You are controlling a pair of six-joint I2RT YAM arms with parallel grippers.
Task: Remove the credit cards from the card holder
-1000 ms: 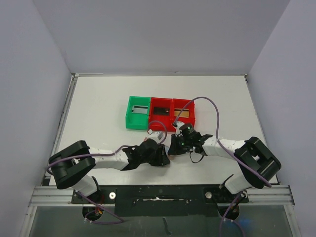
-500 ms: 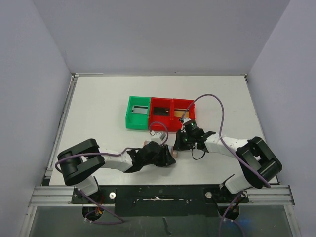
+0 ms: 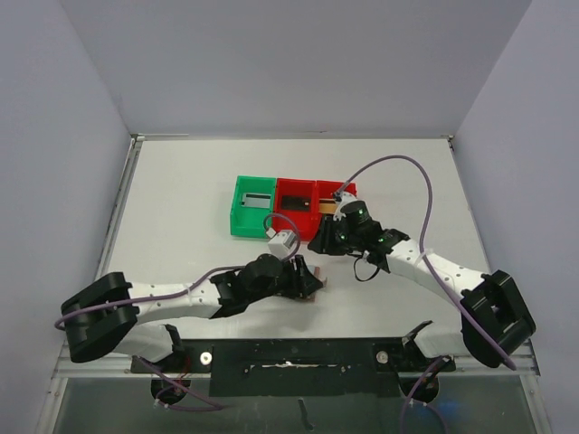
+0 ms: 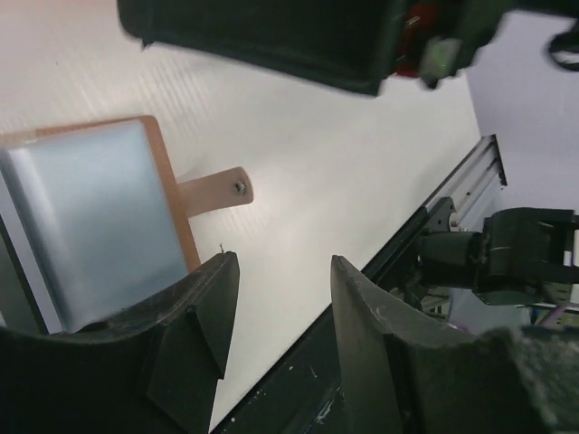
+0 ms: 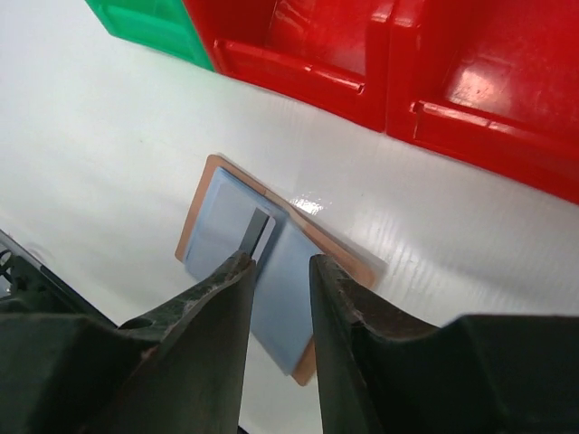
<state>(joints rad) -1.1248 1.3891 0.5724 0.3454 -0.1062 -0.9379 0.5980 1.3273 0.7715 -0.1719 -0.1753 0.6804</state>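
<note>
The brown card holder (image 5: 298, 280) lies open and flat on the white table, its pale blue-grey pockets facing up. A grey and white card (image 5: 258, 231) sticks out of the pocket by its fold. My right gripper (image 5: 280, 262) hovers above it, open by a narrow gap with nothing between its fingers. In the left wrist view the card holder (image 4: 99, 217) shows its little closing tab (image 4: 217, 192). My left gripper (image 4: 282, 267) is open and empty, one finger at the holder's near edge. From above, the card holder (image 3: 315, 278) peeks out by the left gripper (image 3: 306, 282), with the right gripper (image 3: 322, 242) just beyond it.
A green bin (image 3: 252, 205) and two red bins (image 3: 296, 209) (image 3: 335, 206) stand in a row just past the grippers, each with a card in it. The right arm's dark body (image 4: 271, 36) hangs across the top of the left wrist view. The table's near rail (image 3: 289, 362) lies close in front of the holder.
My right gripper has opened and drawn back from the card holder toward the red bins. My left arm has risen, and its gripper has opened a little wider.
</note>
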